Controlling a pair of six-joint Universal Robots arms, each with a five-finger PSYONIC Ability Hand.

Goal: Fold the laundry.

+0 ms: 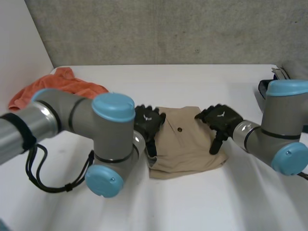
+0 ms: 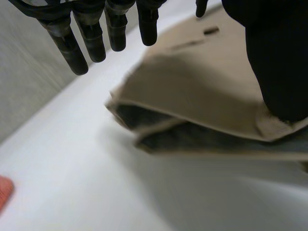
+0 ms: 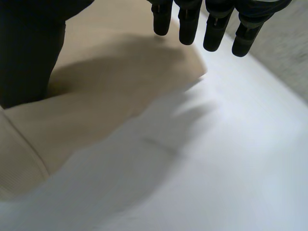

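White table [image 1: 192, 202], 2 arms over it. Left arm [image 1: 72, 120] doubles back across the near side, right arm [image 1: 279, 134] reaches in from the right side.

Beige fabric garment [image 1: 185, 144] lies mid-table between the hands, already folded into a squarish stack with a dark button on top. Crumpled orange cloth [image 1: 57, 86] sits at the back corner on the left-arm side, well apart and not folded.

Left hand [image 1: 147, 122] is at the garment's edge nearest it. Its wrist view shows straight, spread fingers [image 2: 72, 48] hanging clear of the cloth and the thumb [image 2: 279, 62] resting on the top layer. Relaxed, nothing pinched. Right hand [image 1: 220, 119] is at the opposite edge, fingers [image 3: 192, 24] straight over the corner, thumb [image 3: 29, 53] down on the cloth. Also holding nothing.

Risks, as a judgement:
- The left wrist view shows the layers gaping at the edge, with dark lining showing. If either thumb drags as its hand lifts away, the top layer could slide and the fold open.
- Fingertips dipping into that gap could snag an inner layer and pull the stack apart.
- Uneven pressing from the 2 sides could skew the stack or push it towards the near table edge.
- When the left arm goes for the orange cloth, its elbow could sweep over the stack and knock it.
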